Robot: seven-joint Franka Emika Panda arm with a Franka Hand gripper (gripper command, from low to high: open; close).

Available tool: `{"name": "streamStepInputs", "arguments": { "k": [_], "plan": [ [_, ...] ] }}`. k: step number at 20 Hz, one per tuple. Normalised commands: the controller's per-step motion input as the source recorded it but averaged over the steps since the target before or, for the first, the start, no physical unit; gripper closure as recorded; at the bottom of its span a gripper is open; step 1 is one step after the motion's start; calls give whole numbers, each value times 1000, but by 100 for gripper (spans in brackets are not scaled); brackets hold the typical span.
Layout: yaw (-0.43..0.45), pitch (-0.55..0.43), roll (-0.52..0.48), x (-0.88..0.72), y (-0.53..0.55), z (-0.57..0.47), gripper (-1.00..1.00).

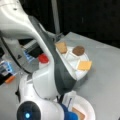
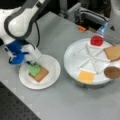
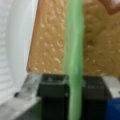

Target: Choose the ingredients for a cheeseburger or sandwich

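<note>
While the end effector (image 2: 33, 63) hangs low over the white paper plate (image 2: 53, 65) at the surface's near-left part in a front view, you can see in the wrist view that its two dark fingers (image 3: 53, 100) are clenched on the green lettuce (image 3: 73, 62), which stands as a thin edge between them. I judge it is held so, on edge, because the piece is flat and soft and the pads can only pinch it across its thickness.

Under the lettuce (image 2: 34, 69) lies a tan bread square (image 2: 40, 74), flat on the plate, and the lettuce seems to touch it or is just above it; you cannot tell which. This bread is the base of the sandwich, so the pile has one layer and the second arriving.

Farther out, toward the surface's right side, the round divided tray (image 2: 82, 53) keeps the remaining ingredients, each in its own compartment so they stay apart for picking: the red tomato (image 2: 96, 40) at the far edge, the second bread square (image 2: 113, 52) at the right edge, the dark patty (image 2: 112, 72) below it, and the yellow cheese (image 2: 86, 76) at the near edge.
</note>
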Motion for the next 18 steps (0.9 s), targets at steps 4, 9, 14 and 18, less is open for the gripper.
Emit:
{"name": "streamStepInputs", "arguments": {
  "k": [4,9,14,18],
  "plan": [
    [193,49,160,323,-191,-5,100],
    [190,60,157,267,-146,24,100],
    [214,120,159,223,-122,44,100],
    [230,122,145,202,-121,35,100]
  ]
}}
